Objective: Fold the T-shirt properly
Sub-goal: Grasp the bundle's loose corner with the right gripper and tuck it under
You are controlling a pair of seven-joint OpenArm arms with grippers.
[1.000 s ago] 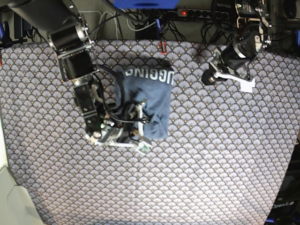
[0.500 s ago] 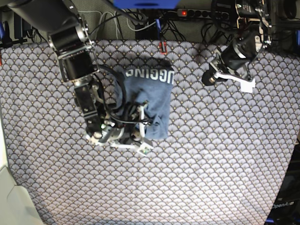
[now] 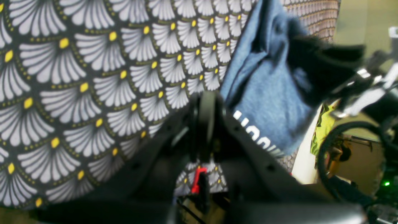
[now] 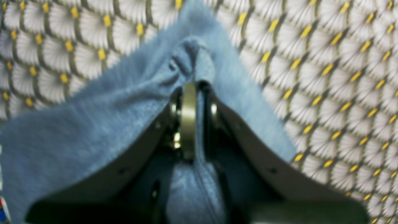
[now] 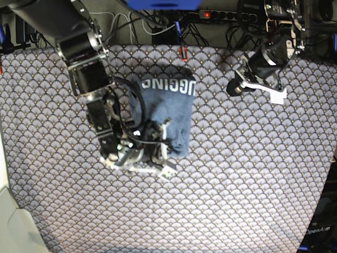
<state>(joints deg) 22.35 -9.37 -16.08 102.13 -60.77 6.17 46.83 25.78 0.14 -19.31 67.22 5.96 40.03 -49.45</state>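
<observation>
The slate-blue T-shirt (image 5: 171, 108) lies folded into a small bundle at the back middle of the tablecloth, with white "UGGING" lettering along its far edge. My right gripper (image 5: 162, 130) is at the bundle's near right corner, shut on a pinch of the blue fabric (image 4: 186, 62). My left gripper (image 5: 233, 87) hovers to the right of the shirt, apart from it. Its fingers (image 3: 205, 109) are closed together with nothing between them. The shirt (image 3: 270, 93) shows beyond them in the left wrist view.
The grey scallop-patterned tablecloth (image 5: 237, 179) covers the table. A power strip and cables (image 5: 210, 15) run along the back edge, with a small red item (image 5: 182, 52) near it. A pale surface (image 5: 10, 221) borders the front left.
My right gripper has shifted slightly toward the front and right, closing on the fabric, and the shirt's near edge has bunched a little. The left arm has not moved.
</observation>
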